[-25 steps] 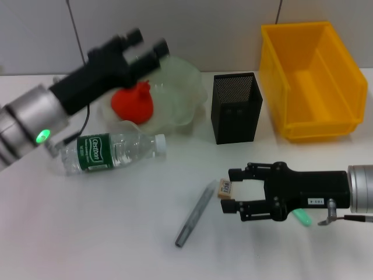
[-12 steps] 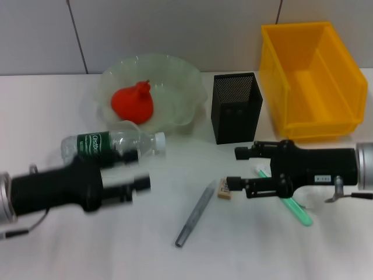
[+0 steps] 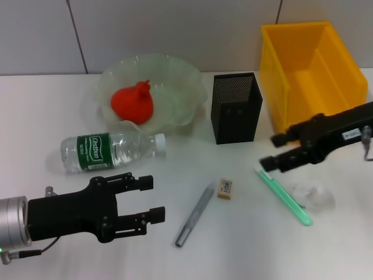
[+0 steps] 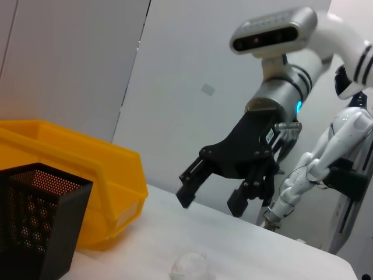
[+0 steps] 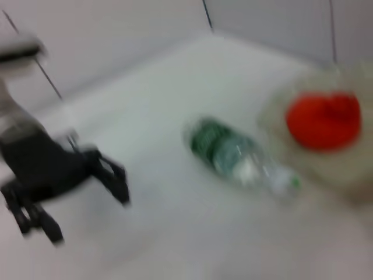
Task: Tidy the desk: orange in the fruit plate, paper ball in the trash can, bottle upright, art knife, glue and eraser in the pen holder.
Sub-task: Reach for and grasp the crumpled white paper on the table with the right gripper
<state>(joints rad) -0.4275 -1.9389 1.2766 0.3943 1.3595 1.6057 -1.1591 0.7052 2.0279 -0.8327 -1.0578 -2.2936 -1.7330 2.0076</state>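
— while the orange is sitting in the fruit plate, where is the bottle lying?
— it is lying on its side on the bench, just in front of the plate. the left gripper is hanging near it with fingers wide and holding nothing.
— and the right gripper?
— it is hanging in front of the yellow bin, fingers apart and holding nothing. the eraser, the art knife, the green glue stick and the paper ball are lying on the bench near the pen holder.
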